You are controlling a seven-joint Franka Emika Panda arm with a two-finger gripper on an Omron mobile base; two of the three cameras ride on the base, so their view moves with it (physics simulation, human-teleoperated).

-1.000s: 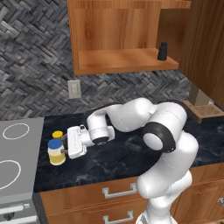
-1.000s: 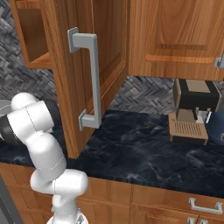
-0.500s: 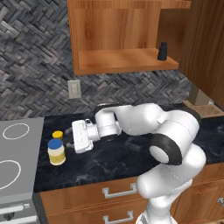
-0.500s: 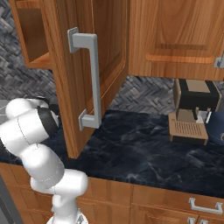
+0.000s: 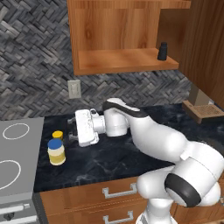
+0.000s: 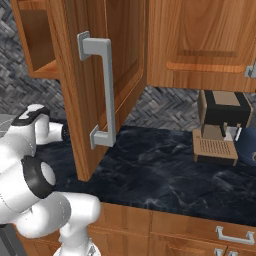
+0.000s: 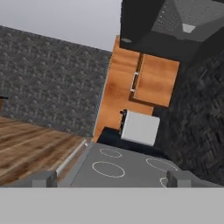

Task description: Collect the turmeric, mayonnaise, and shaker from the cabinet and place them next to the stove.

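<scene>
**Jars on the counter, shaker on the shelf**

Jars stand together on the black marbled countertop [image 5: 118,153], just right of the flat grey cooktop with white burner rings [image 5: 17,162]: the cream-white mayonnaise jar with a blue lid [image 5: 56,152] in front, and the small yellow-lidded turmeric jar [image 5: 57,135] right behind it, its body mostly hidden. Whether the two touch is unclear.

The white two-finger gripper [image 5: 73,134] hangs level over the countertop, pointing toward the cooktop, just to the right of the jars and apart from them. Its jaws are spread wide and nothing sits between them. In the hand view the two dark fingertips [image 7: 43,179] stand far apart at the bottom, with the cooktop's rings beyond them.

The tiny near-black bottle-shaped shaker [image 5: 162,51] stands upright at the right end of the shelf board inside the reddish-brown wooden wall cabinet [image 5: 118,39], well above and to the right of the gripper. The cabinet's door with a silver handle [image 6: 102,90] stands swung open in the right base view.

A white wall outlet [image 5: 74,89] sits on the grey herringbone backsplash above the gripper. A dark coffee machine with a slatted wooden tray [image 6: 220,127] stands on the counter far to the right.
</scene>
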